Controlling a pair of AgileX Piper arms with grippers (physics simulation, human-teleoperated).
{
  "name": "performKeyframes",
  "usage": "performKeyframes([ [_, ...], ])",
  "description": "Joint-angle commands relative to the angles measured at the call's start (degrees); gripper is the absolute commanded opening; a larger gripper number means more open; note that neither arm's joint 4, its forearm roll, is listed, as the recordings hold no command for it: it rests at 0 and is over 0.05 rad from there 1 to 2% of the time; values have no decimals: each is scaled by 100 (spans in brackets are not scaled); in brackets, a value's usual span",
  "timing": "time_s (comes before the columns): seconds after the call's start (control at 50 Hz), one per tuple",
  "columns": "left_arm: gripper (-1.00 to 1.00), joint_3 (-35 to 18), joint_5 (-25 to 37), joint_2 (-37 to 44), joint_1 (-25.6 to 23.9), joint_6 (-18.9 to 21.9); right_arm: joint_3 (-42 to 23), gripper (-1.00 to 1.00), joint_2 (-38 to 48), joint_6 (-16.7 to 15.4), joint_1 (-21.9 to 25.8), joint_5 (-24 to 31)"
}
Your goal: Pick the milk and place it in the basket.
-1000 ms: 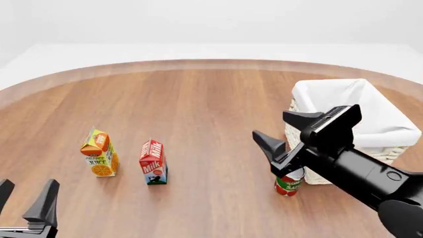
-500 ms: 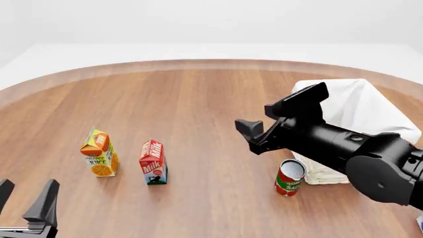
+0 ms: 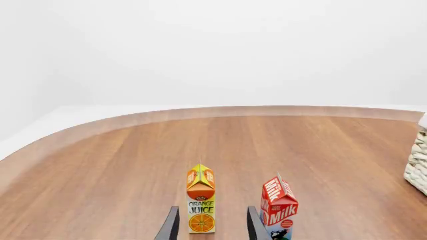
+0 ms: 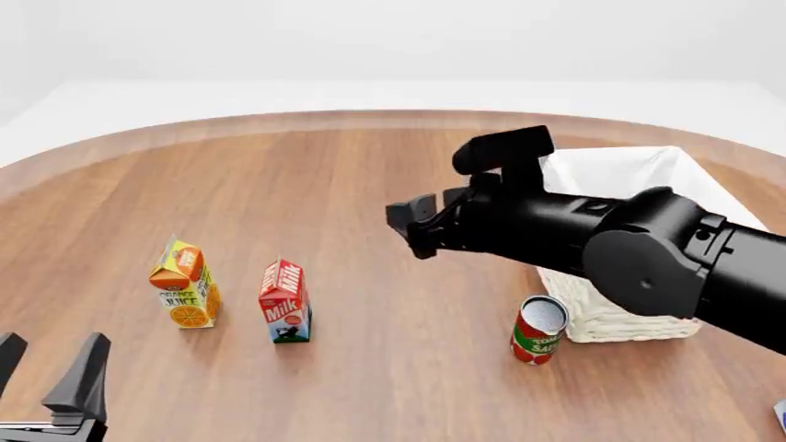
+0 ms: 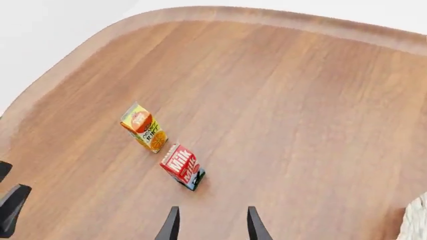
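The milk [image 4: 285, 302] stands upright on the wooden table at the front left, a red-topped carton. It also shows in the left wrist view [image 3: 279, 210] and the right wrist view [image 5: 182, 166]. The basket [image 4: 614, 318], white wicker with cloth lining, stands at the right. My right gripper [image 4: 426, 187] is open and empty, held high above the table's middle, right of and beyond the milk. In its own view the right gripper [image 5: 211, 229] points down toward the milk. My left gripper [image 4: 47, 364] is open and empty at the front left corner, short of the cartons.
An orange-and-yellow juice carton [image 4: 184, 285] stands just left of the milk, straight ahead of the left gripper [image 3: 213, 230]. A small red can [image 4: 537, 330] stands against the basket's front left corner. The right arm crosses over the basket's near side.
My right arm has swung left and farther out, from above the red can to above the table's middle, still open. The left gripper and all objects have not moved.
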Motion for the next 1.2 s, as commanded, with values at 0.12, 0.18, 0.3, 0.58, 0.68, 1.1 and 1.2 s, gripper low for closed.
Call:
performKeyframes([
  [0.12, 100, 0, 0, 0, 0, 0, -693, 100, 453, 788, 206, 348],
  [0.18, 100, 0, 0, 0, 0, 0, -755, 100, 580, 1057, 66, 325],
  [0.3, 100, 0, 0, 0, 0, 0, -1087, 100, 848, 1179, 24, 468],
  [0.58, 100, 0, 0, 0, 0, 0, -1754, 100, 1496, 1539, 93, 607],
  [0.68, 100, 0, 0, 0, 0, 0, -1949, 100, 1692, 1664, 98, 610],
  [1.1, 100, 0, 0, 0, 0, 0, -2234, 100, 2245, 2293, -311, 264],
  [1.2, 100, 0, 0, 0, 0, 0, -1995, 100, 2303, 2821, -215, -43],
])
